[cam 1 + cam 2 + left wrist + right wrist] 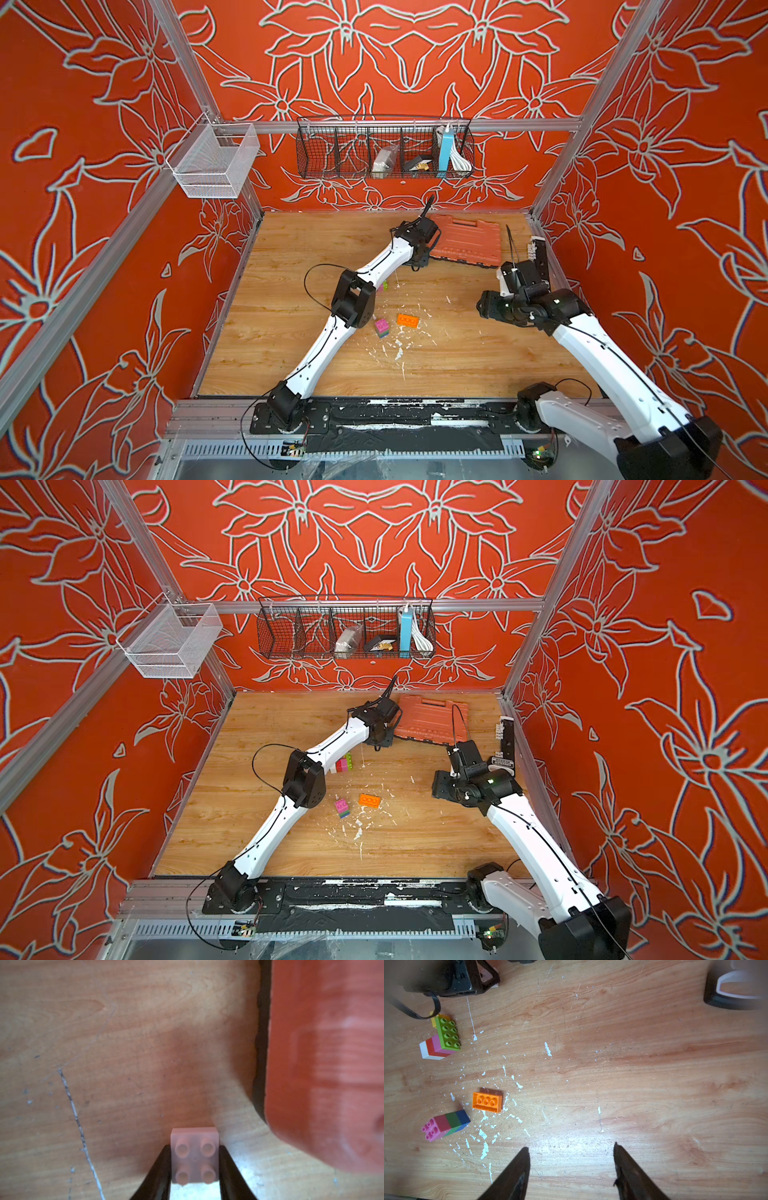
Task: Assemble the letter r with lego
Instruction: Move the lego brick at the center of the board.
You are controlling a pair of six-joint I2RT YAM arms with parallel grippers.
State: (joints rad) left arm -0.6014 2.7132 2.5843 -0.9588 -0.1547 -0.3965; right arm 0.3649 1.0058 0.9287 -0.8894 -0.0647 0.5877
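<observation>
My left gripper [195, 1154] is shut on a pale pink four-stud lego brick [195, 1142], low over the wood beside the orange case. My right gripper [571, 1149] stands open over bare wood with nothing between its fingers. An orange brick [408, 320] [486, 1102] lies mid-table. Next to it lies a pink, red, green and blue stack [381, 328] [446, 1124]. A joined block of lime, yellow, pink, red and white [344, 763] [444, 1039] lies near the left arm's elbow, partly hidden by the arm in a top view.
The large orange ribbed case [465, 245] [324, 1064] lies at the back, right beside the left gripper. White flecks [399, 353] litter the table's middle. A black and white fixture [538, 253] stands at the right wall. Wire baskets [384, 147] hang on the back rail.
</observation>
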